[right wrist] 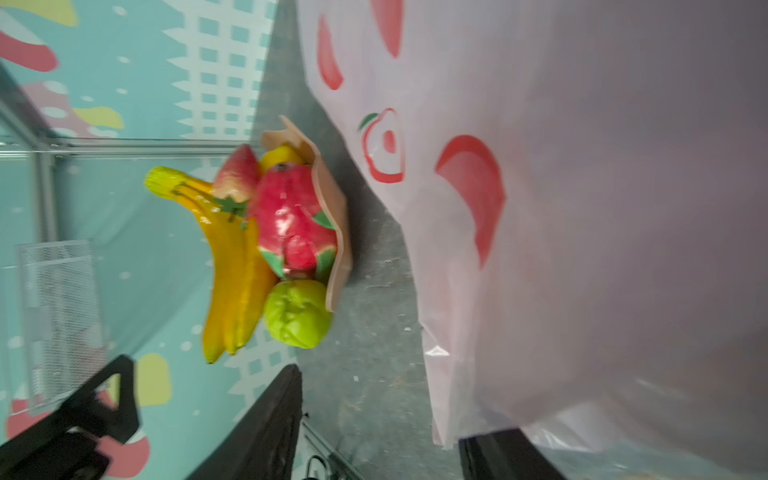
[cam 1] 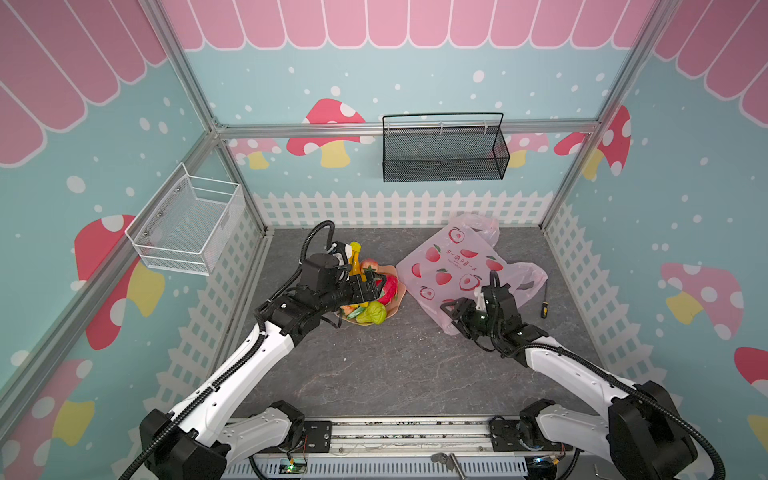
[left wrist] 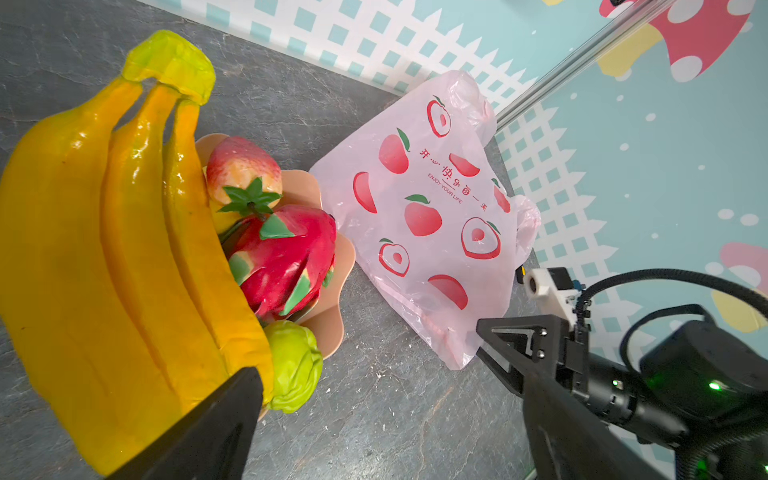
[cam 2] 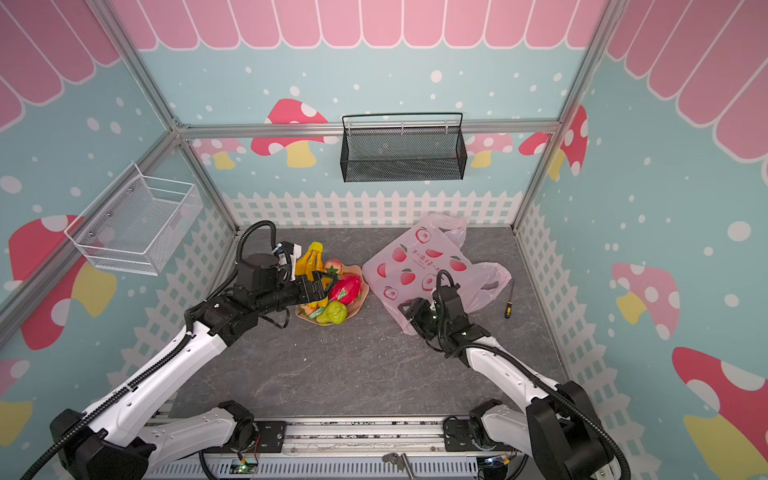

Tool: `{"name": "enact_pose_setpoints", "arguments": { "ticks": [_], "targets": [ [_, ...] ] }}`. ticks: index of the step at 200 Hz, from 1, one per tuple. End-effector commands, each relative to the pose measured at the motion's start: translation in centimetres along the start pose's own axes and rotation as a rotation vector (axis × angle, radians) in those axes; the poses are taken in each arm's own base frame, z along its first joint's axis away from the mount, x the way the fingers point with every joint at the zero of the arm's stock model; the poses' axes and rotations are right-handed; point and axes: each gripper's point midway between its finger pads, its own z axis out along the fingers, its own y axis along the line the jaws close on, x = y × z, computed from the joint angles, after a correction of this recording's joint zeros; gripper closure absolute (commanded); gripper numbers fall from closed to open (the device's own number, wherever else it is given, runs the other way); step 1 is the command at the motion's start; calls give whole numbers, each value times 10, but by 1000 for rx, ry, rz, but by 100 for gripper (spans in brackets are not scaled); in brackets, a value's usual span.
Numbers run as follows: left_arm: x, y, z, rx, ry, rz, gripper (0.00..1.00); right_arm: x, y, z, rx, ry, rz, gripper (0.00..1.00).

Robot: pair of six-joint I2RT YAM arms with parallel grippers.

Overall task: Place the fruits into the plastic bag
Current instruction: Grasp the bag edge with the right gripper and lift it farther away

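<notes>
The fruits lie piled on a tan dish: a yellow banana bunch, a red dragon fruit, a green pear and a peach. My left gripper hovers open over the pile, holding nothing. The plastic bag lies flat to the right. My right gripper stands open at its near corner; the film drapes over one finger.
A small screwdriver lies on the grey floor right of the bag. A white wire basket hangs on the left wall and a black mesh basket on the back wall.
</notes>
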Motion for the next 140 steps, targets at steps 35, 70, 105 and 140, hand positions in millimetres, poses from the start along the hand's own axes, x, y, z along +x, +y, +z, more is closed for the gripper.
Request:
{"name": "enact_pose_setpoints", "arguments": {
  "ticks": [35,70,105,140],
  "targets": [
    [-6,-23,5,4,-19,14,2,-22,83,-59,26,-99,-297,24],
    [-2,-28,14,-3,-2,15,2,-43,111,-64,72,-90,-531,21],
    [0,-42,15,16,1,40,2,-130,81,-73,236,-171,-647,19],
    [9,-56,18,41,26,60,2,-221,20,-66,428,-154,-795,21]
  ]
}}
